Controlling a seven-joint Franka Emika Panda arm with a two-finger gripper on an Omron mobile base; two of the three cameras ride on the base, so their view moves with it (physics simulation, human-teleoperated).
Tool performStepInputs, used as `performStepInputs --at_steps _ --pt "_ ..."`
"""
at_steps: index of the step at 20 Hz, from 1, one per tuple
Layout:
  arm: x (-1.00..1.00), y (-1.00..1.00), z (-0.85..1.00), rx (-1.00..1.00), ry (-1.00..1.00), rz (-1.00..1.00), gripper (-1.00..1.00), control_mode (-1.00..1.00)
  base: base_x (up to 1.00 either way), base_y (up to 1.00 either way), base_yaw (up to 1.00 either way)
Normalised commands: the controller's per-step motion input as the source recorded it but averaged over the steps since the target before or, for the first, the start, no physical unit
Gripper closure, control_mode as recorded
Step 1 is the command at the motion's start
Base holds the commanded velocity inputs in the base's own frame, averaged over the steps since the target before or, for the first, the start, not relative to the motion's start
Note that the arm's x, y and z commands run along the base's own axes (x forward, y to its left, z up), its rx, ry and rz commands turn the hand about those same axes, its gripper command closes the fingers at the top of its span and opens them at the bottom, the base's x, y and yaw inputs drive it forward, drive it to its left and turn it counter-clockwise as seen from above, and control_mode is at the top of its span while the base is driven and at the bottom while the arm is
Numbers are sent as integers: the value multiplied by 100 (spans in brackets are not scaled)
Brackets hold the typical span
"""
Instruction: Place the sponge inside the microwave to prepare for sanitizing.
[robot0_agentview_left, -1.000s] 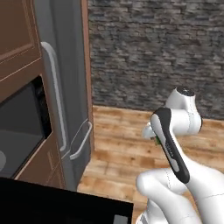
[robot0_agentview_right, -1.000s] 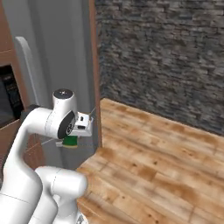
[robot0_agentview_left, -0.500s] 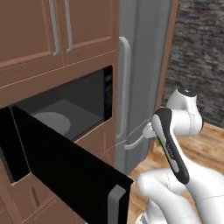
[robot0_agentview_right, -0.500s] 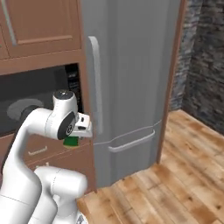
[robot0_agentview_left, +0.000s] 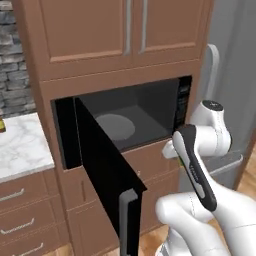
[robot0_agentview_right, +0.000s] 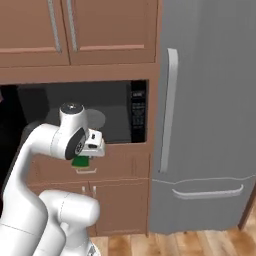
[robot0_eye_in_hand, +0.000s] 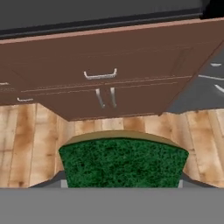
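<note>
The base has swung round in the last second: a moment ago both base cameras looked at the fridge and a stone wall, and now the microwave (robot0_agentview_left: 135, 125) sits square in front, its black door (robot0_agentview_left: 102, 170) hanging wide open to the left. That puts the grey cavity and the round turntable (robot0_agentview_left: 116, 126) within the arm's reach for the first time.

The sponge (robot0_eye_in_hand: 122, 162) is carried in the gripper (robot0_agentview_right: 84, 159), its jaws clamped across it, green face toward the hand camera with a yellow edge along the top. In the right base view the sponge (robot0_agentview_right: 80, 161) shows as a green patch under the hand, held in front of the drawer below the microwave, lower than the opening and outside it. The hand points down at the drawers (robot0_eye_in_hand: 100, 76) and the wooden floor (robot0_eye_in_hand: 30, 135).

I'd say the carry is still going on and the insertion is not yet begun; the hand looks to need raising and reaching forward over the cavity's lip, keeping right of the open door.
</note>
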Motion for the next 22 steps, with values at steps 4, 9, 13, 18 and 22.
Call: performStepInputs --at_steps 4,9,13,18,22 --pt "0 0 0 0 0 0 100 100 55 -9 48" --pt "0 0 0 0 0 0 100 100 58 -34 27" --pt "0 0 0 0 0 0 100 100 0 -47 23" --pt "0 0 0 0 0 0 100 100 38 -40 4" --pt "0 0 0 0 0 0 100 100 58 -7 18"
